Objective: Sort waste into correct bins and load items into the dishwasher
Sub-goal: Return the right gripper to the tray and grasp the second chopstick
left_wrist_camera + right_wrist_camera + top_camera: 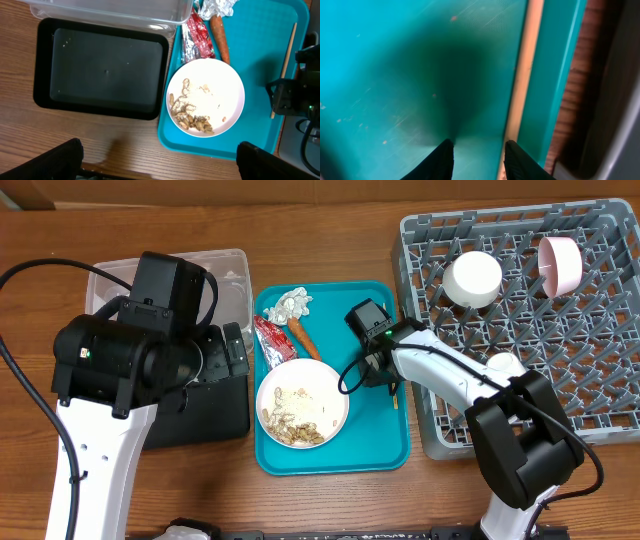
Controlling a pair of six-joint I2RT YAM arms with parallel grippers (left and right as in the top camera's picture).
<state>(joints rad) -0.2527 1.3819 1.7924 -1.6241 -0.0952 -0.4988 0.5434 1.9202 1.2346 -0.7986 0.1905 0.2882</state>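
Wooden chopstick [527,75]: it lay flat on the teal tray [395,50], pressed up against the tray's raised right wall, on the side nearest the grey dish rack [510,215].
Right pincer [479,148]: its two black tips were very low over the tray floor. They were a little apart, with nothing between them. The stick was right under the right tip, at the gap's edge.
Left pincer [159,156]: it was wide open and held nothing, high above the black tray [105,67] and the white plate [225,95].
Good way to do it: I think the right pincer needed to slide toward the wall until the stick sat between its tips, then close softly.
Watch out: the wall left little room for a tip, and a thin stick could roll away.
Best spot: near the stick's middle, so it would not tilt when lifted.
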